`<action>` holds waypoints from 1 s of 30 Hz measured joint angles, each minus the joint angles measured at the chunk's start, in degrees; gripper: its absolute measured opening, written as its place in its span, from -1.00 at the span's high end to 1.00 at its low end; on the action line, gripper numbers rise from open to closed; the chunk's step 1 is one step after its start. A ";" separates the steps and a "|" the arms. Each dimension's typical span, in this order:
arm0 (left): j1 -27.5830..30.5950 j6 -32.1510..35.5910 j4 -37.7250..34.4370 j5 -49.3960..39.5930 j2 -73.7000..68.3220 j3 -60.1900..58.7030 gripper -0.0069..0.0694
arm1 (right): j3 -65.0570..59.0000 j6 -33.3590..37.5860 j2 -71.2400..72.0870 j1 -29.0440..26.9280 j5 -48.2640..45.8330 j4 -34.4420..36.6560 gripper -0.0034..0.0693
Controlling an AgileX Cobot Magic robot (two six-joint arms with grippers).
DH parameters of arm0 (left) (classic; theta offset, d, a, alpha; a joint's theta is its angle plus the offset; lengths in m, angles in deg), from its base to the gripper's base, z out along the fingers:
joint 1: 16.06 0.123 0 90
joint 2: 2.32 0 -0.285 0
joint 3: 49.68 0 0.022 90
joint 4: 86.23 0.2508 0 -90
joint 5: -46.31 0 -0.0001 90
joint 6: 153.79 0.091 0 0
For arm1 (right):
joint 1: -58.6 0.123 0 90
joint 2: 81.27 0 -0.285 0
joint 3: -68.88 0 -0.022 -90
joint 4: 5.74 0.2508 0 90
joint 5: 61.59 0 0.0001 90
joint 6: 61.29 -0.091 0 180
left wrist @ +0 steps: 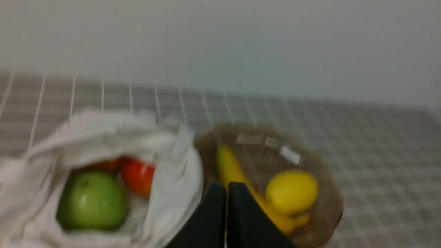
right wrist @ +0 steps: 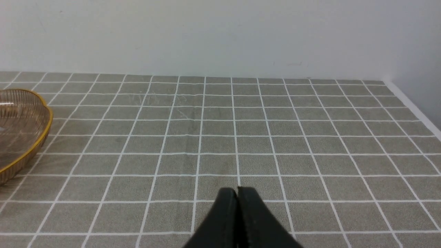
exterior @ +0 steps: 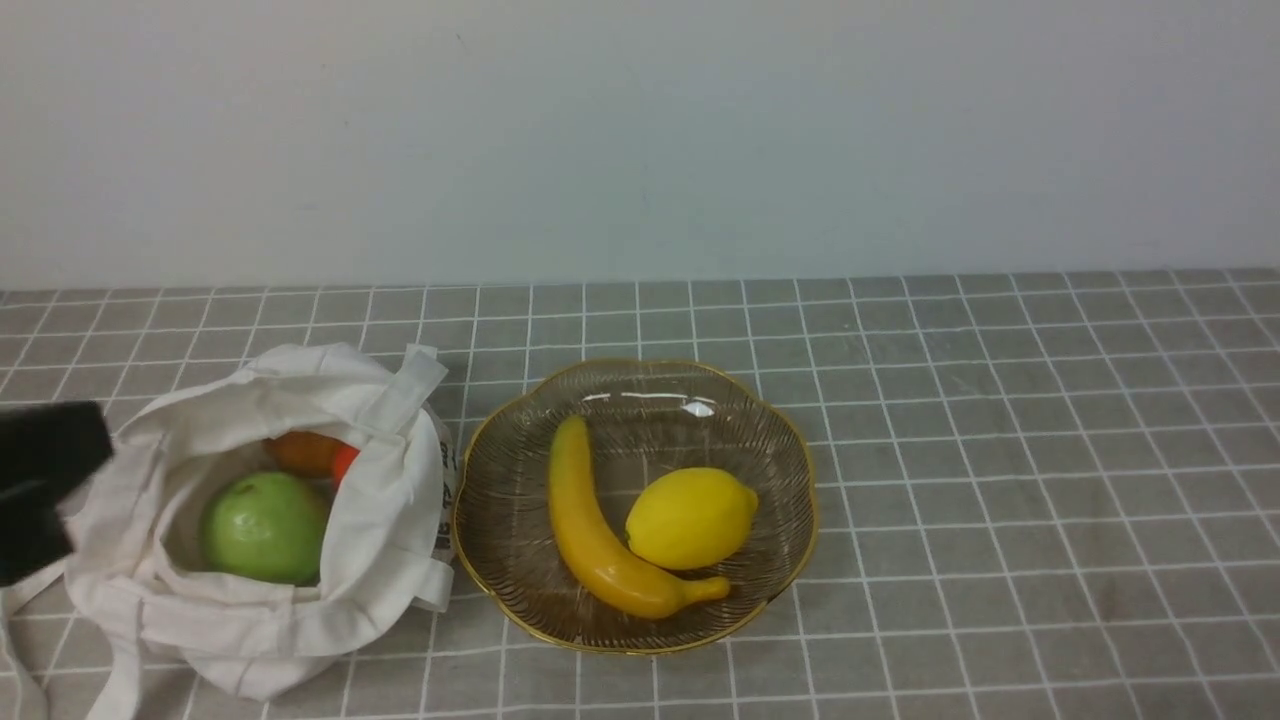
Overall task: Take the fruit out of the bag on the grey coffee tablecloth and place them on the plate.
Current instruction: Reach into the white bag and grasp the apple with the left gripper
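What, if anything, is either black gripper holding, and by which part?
Nothing: the left gripper and the right gripper are both shut and empty.

We log a plain wall (exterior: 640, 130), off-white with a faint bluish cast, bare except for a few tiny specks, filling the upper part of the front view. It meets the table (exterior: 1000, 450) along one straight horizontal line. In the right wrist view the table's right edge shows as a pale strip running back to the wall. Light is even and diffuse, and the shadows are soft and short.
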State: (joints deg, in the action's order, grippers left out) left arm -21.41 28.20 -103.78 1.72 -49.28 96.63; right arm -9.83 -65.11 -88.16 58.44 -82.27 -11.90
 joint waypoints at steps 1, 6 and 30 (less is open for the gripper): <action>0.00 0.59 1.78 -2.90 -3.81 1.22 0.84 | 0.00 0.00 0.00 0.00 0.00 0.00 0.95; 0.00 2.15 6.45 -5.25 -17.18 3.40 0.84 | 0.00 0.00 0.00 0.00 0.00 0.00 0.95; 0.00 2.22 19.45 14.69 -47.53 5.66 -0.34 | 0.00 0.00 0.00 0.00 0.00 0.00 0.95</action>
State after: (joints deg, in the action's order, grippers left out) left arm -21.41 30.42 -84.33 16.42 -96.81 102.29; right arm -9.83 -65.11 -88.16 58.44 -82.27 -11.90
